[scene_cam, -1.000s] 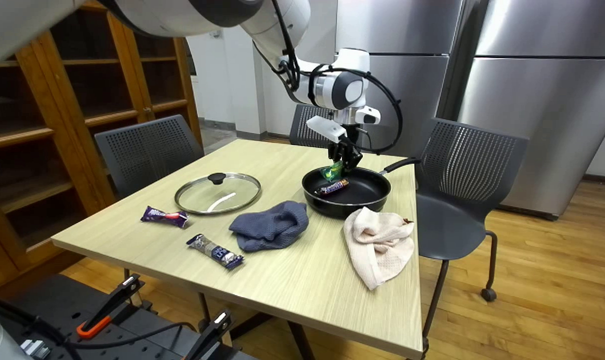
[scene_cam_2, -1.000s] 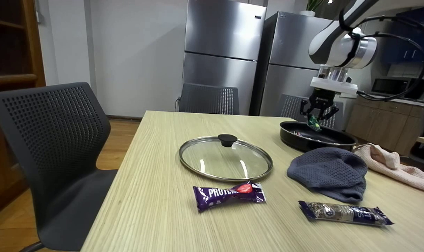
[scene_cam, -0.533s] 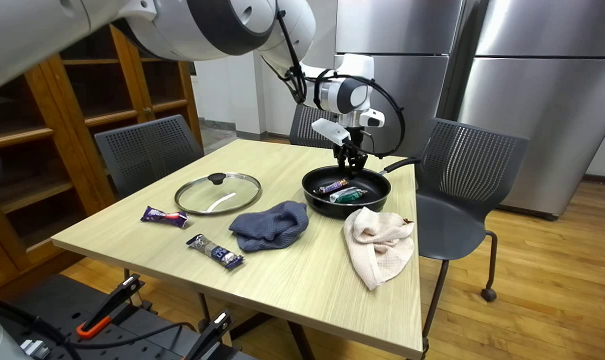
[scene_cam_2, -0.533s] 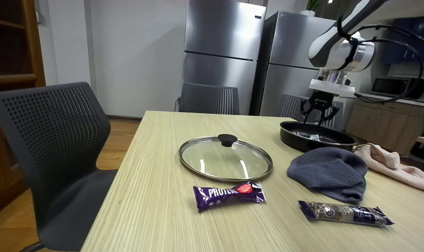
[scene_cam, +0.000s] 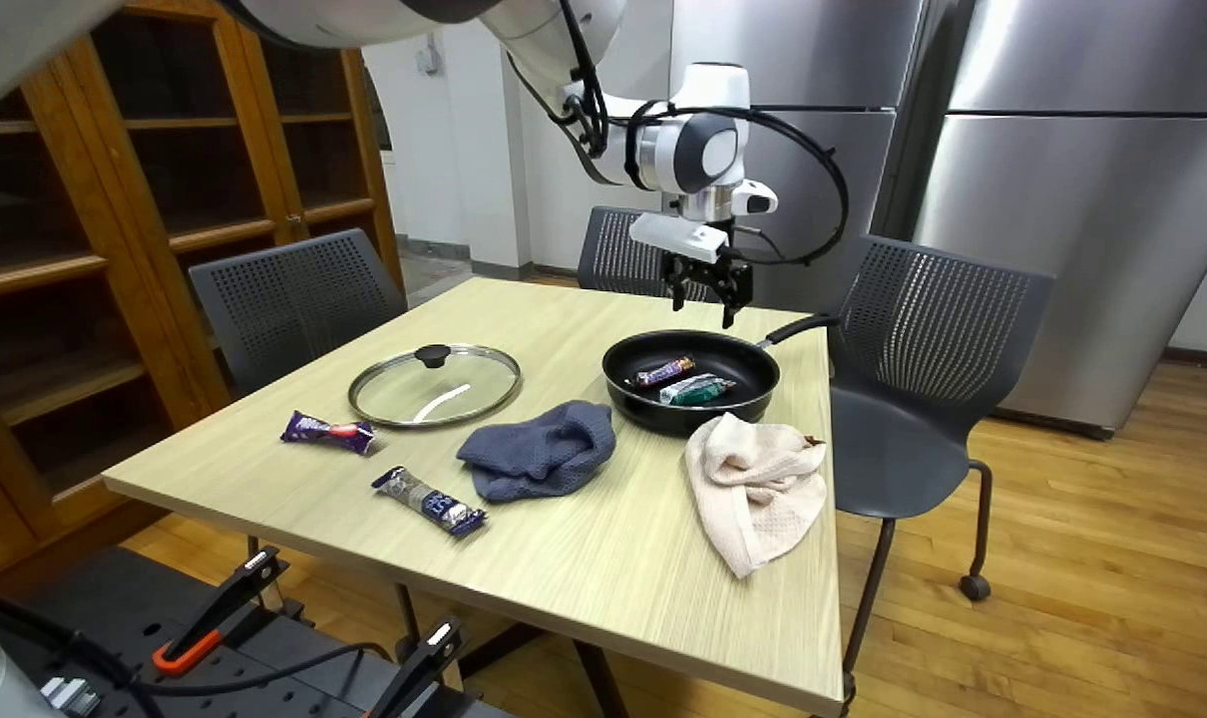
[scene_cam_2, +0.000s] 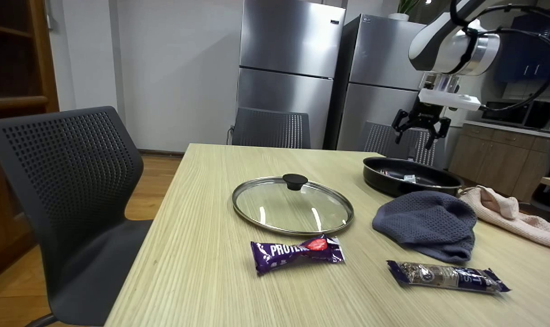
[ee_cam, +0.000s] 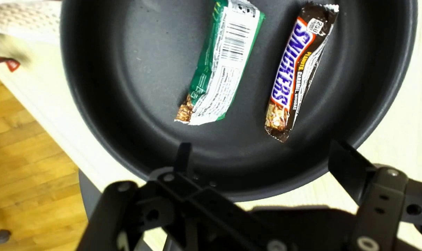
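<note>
Although a green-and-white bar [ee_cam: 219, 66] and a Snickers bar [ee_cam: 297, 69] lie inside the black pan [scene_cam: 748, 374], a purple bar [scene_cam: 327, 432] and a clear-wrapped bar [scene_cam: 429, 501] lie out on the desk [scene_cam: 584, 548]. In an exterior view, pan sits by the desk's far right corner, loose bars towards its near edge. Judgement: placement of the green-and-white bar looks complete; the loose pair and glass lid [scene_cam: 414, 394], off the pan, may be left. Gripper [scene_cam: 703, 308]: fingers spread wide above the pan, nothing held, touching neither bars nor pan.
</note>
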Controlling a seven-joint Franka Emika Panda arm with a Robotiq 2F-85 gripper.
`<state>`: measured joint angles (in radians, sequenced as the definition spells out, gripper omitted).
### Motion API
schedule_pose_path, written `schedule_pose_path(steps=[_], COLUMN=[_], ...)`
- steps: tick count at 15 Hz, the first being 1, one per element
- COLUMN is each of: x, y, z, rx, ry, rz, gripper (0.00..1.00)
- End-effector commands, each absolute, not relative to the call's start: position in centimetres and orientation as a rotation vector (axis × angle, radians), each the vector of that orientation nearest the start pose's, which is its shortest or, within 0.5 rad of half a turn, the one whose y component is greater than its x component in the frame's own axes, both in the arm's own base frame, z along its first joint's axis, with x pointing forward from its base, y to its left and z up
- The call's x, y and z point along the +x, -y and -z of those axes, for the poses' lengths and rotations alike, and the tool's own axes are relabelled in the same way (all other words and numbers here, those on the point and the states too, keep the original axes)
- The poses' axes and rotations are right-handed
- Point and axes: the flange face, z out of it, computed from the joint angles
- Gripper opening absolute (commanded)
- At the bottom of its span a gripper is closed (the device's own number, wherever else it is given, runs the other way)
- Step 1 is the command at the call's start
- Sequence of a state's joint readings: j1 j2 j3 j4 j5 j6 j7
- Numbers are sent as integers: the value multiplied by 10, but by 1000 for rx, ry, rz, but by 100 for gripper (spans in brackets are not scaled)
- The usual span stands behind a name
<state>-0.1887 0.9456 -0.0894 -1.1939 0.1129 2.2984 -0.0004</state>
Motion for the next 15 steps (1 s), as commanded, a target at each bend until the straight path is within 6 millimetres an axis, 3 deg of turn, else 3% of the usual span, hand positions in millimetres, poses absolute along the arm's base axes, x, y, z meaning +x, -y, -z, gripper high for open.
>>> schedule_pose_path(steps=[1, 11, 12, 13, 15], x=[723, 641, 631, 662, 646], y=[181, 135, 130, 138, 130], z=[-244, -237, -235, -226, -223], rx=[-3173, -3145, -3159, -3165, -3166], ry=[-170, 656, 659, 553, 592], rz=[292, 351, 377, 345, 359], gripper=[100, 100, 100, 100, 100])
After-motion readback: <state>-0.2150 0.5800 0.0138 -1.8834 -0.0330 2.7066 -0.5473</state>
